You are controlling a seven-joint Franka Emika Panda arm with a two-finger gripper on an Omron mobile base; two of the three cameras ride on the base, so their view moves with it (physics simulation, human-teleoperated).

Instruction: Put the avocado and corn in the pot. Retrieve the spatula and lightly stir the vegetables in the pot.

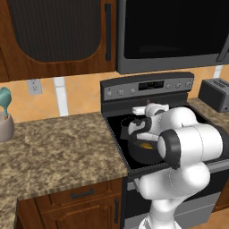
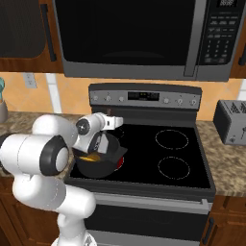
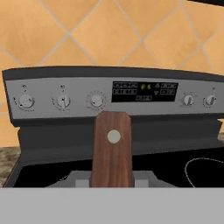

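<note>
**Spatula held over the pot on the stove**

Kitchen walls have orange tiles, and brown cupboards hang up high. One black stove [image 2: 144, 144] stands in the middle, with one row of six knobs [image 3: 96, 100] and a small clock on its back panel. One microwave [image 2: 129, 38] hangs above it. One speckled stone counter [image 1: 58, 143] lies to the left of the stove. One toaster [image 2: 233, 122] sits on the right. One pale cup [image 1: 5, 127] with a teal tool in it stands at the far left.

One dark grey pot [image 2: 98, 166] sits on the front left burner. Something yellow [image 1: 146, 146] lies inside it. I cannot tell if it is the corn.

One white arm bends over the pot. Its jaws [image 3: 112, 181] are pressed together, pinching the brown wooden handle of one spatula [image 3: 112, 148]. In the hand view, the handle is long and points away from the hand, toward the knobs. The handle has one pale round dot near its end. The working end of the spatula is hidden.
</note>
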